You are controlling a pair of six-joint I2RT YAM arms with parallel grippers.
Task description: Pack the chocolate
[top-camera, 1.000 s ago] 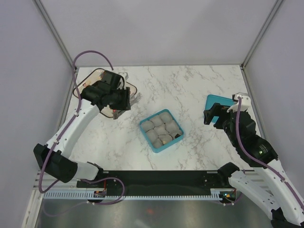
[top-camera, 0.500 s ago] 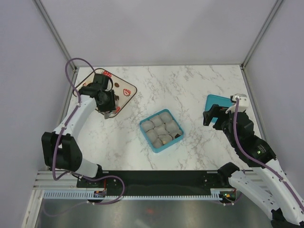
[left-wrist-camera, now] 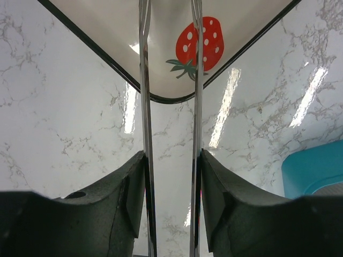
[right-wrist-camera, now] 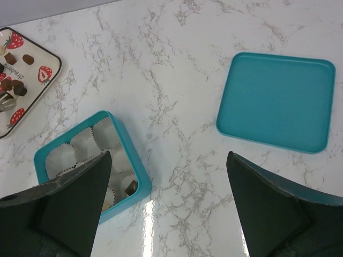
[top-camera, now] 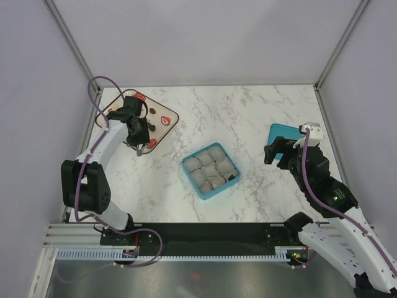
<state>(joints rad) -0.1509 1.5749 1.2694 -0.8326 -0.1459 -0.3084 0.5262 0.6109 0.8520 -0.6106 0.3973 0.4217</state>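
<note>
While left gripper (top-camera: 139, 148) hangs over strawberry-print tray (left-wrist-camera: 241, 16), thin blades stand partly apart. Blade tips run out of wrist view, so cannot tell whether anything is pinched. Most chocolate (right-wrist-camera: 27, 58) lies loose on tray, right beside left blade tips. Single dark piece (right-wrist-camera: 128, 187) sits in teal box (right-wrist-camera: 133, 158), well off toward right arm. Right gripper (right-wrist-camera: 169, 154) gapes wide, holds nothing. Box sits below-left of its fingers, teal lid (right-wrist-camera: 276, 101) ahead-right, flat on marble.

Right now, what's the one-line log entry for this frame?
left gripper: holds tweezers over tray | right gripper: open, above table | chocolate: several on tray, at least one in box | lid: off, on table
</note>
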